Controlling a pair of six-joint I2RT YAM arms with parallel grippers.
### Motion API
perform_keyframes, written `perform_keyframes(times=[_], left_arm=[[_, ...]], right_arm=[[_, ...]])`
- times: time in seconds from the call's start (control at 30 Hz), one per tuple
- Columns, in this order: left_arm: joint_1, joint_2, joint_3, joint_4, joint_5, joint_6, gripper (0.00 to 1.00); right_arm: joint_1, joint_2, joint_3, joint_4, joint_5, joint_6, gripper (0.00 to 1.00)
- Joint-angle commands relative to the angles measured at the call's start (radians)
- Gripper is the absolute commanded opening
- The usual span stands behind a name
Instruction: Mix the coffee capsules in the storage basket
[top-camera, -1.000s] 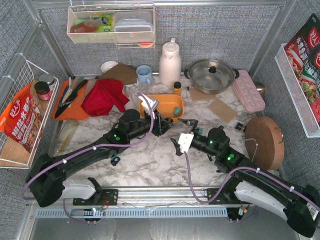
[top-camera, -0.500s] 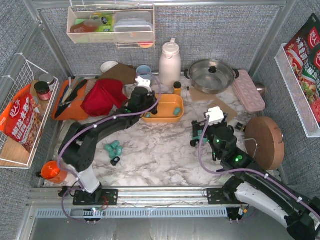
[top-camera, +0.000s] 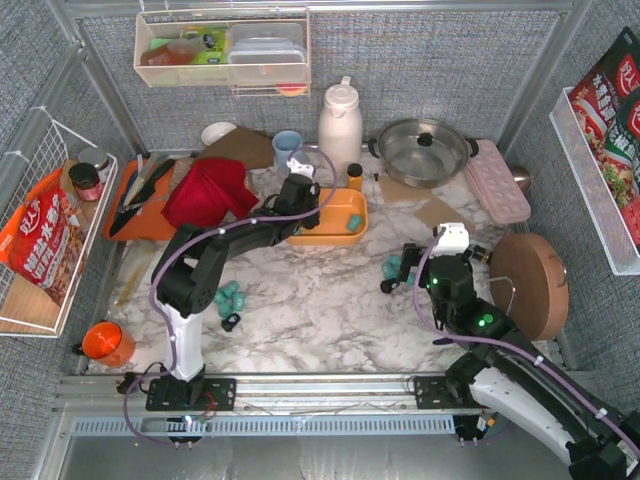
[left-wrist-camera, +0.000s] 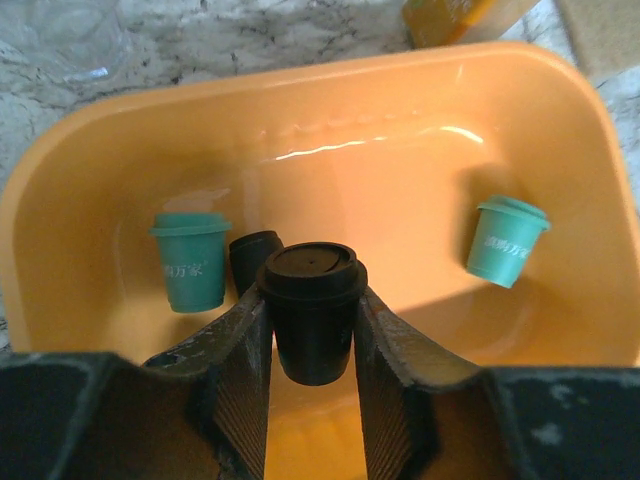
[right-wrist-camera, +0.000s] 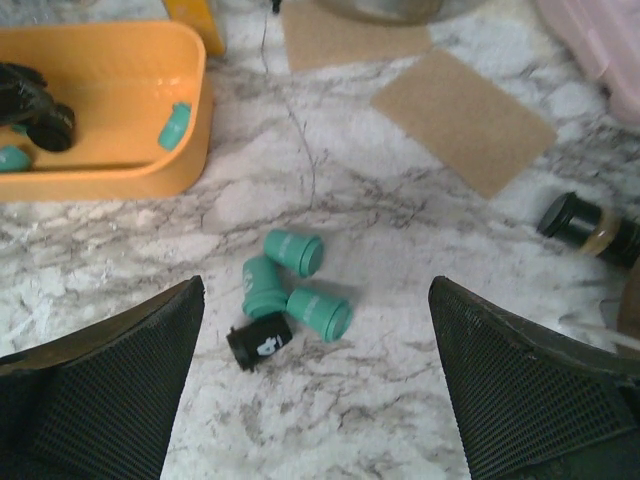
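Observation:
The orange-yellow storage basket (top-camera: 340, 233) stands at the table's middle back. My left gripper (top-camera: 300, 196) hangs over its left end, shut on a black coffee capsule (left-wrist-camera: 312, 308) held upright above the basket floor (left-wrist-camera: 400, 190). Inside lie three teal capsules (left-wrist-camera: 192, 260) (left-wrist-camera: 507, 240) and a black one (left-wrist-camera: 250, 258). My right gripper (right-wrist-camera: 315, 400) is open and empty above a loose cluster on the marble: three teal capsules (right-wrist-camera: 293, 252) and a black one (right-wrist-camera: 260, 342). Another cluster of teal capsules (top-camera: 228, 297) with a black one (top-camera: 230, 322) lies at the left.
A red cloth (top-camera: 210, 190), blue mug (top-camera: 288, 148), white thermos (top-camera: 340, 125), small yellow bottle (top-camera: 354, 176) and steel pot (top-camera: 422, 150) ring the basket. A pink egg tray (top-camera: 497, 180), round wooden board (top-camera: 530, 285), dark bottle (right-wrist-camera: 590, 228) and brown pads (right-wrist-camera: 462, 120) are right. An orange cup (top-camera: 103, 340) stands front left.
My left gripper has reached back over the basket, carrying the black capsule. My right gripper has moved right, to above the right cluster. The left cluster and the orange cup are uncovered.

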Motion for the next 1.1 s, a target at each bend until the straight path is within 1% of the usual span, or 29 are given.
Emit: perform_keyframes(times=[0.0,0.17,0.23,0.27,0.4,0.5,0.63,0.77,0.87,0.97,1.07], left_arm=[[0.002,0.030,0.008,0.023,-0.007,-0.014,0.49],[0.002,0.006,-0.003,0.031,-0.009,-0.009,0.77],[0.002,-0.030,-0.016,0.029,-0.022,-0.002,0.97],[0.001,-0.056,-0.029,0.030,-0.029,0.001,0.99],[0.002,-0.216,-0.141,0.070,-0.059,0.008,0.99],[0.002,-0.370,-0.269,0.093,-0.073,0.011,0.99],[0.001,-0.568,-0.379,0.043,-0.064,0.034,0.99],[0.000,-0.764,-0.456,-0.049,-0.045,0.084,0.99],[0.000,-0.898,-0.491,-0.125,-0.059,0.101,0.99],[0.000,-1.006,-0.510,-0.185,-0.076,0.095,0.99],[0.000,-1.091,-0.525,-0.201,-0.071,0.087,0.99]], right_arm=[[-0.001,0.042,0.013,-0.086,-0.048,0.113,0.99],[-0.001,0.120,0.014,-0.122,-0.094,0.178,0.99],[-0.001,0.148,0.016,-0.126,-0.127,0.192,0.99],[-0.001,0.164,0.019,-0.131,-0.142,0.195,0.99],[-0.001,0.235,0.040,-0.164,-0.182,0.224,0.97],[-0.001,0.296,0.046,-0.164,-0.212,0.246,0.89],[0.000,0.377,0.063,-0.160,-0.258,0.252,0.82],[-0.001,0.454,0.083,-0.150,-0.269,0.277,0.81],[-0.001,0.507,0.097,-0.130,-0.272,0.326,0.81],[0.000,0.567,0.110,-0.096,-0.287,0.361,0.81],[-0.003,0.641,0.142,-0.102,-0.286,0.337,0.81]])
